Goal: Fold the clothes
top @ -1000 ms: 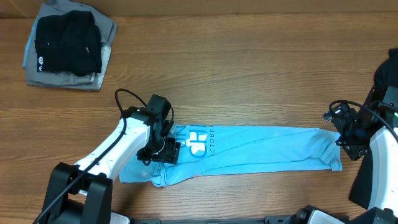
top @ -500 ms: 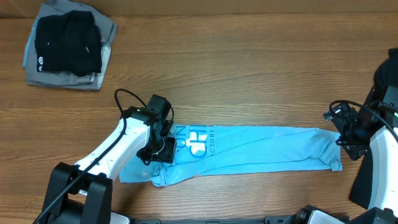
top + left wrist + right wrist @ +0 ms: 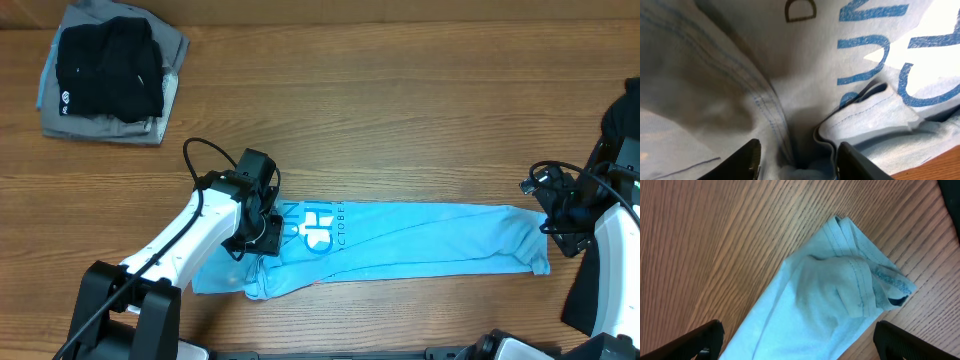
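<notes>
Spanning the near side of the wooden table (image 3: 400, 120), the light blue T-shirt (image 3: 430, 245) lies as a long, narrow band folded lengthwise, with its printed logo near the left end. It looks like thin, limp cotton. It should be light to lift and has no stiffness of its own, so any part not held will sag and drag. The layers will likely slide over one another on the smooth wood. A stack of folded dark garments (image 3: 108, 72) sits well apart at the far left corner.

The left gripper (image 3: 262, 232) is down on the shirt's left end, just beside the logo. In the wrist view its jaws stand apart, with a raised ridge of cloth and a stitched edge between the fingers (image 3: 742, 159), not pinched. The right gripper (image 3: 556, 222) hangs over the right end, its jaws wide apart and holding nothing, with the bunched stitched edge (image 3: 875, 280) below it.

The best holds, I judge, are those stitched edges at each end, taken through all layers together. A doubled seam gives the pads more to bite on than single cloth, while a shallow pinch could catch only the top layer.
</notes>
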Available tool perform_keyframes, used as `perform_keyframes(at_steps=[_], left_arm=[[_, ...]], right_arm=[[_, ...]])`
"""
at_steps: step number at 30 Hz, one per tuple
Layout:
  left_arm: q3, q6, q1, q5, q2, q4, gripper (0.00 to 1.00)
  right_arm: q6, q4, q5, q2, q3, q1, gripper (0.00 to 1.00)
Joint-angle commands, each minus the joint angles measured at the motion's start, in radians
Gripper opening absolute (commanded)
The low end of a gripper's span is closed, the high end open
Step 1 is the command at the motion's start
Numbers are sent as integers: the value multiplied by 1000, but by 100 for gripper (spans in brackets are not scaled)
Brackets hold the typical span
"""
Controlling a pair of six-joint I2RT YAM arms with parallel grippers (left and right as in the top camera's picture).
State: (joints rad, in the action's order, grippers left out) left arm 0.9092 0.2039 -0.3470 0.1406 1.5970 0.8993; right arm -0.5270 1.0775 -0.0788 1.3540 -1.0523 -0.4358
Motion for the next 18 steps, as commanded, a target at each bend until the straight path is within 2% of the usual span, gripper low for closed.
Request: perform_keyframes(at_steps=[1, 9, 15, 18], left_arm=[[-9, -2, -5, 7, 2, 27, 48], [-9, -2, -5, 55, 2, 80, 43], [-9, -3, -6, 51, 2, 68, 45], [-9, -9, -6, 53, 2, 74, 40]], right_arm=[[4, -3, -2, 1, 5, 6, 100], [4, -4, -2, 1, 5, 6, 100], [4, -3, -2, 1, 5, 6, 100], [4, -3, -2, 1, 5, 6, 100]])
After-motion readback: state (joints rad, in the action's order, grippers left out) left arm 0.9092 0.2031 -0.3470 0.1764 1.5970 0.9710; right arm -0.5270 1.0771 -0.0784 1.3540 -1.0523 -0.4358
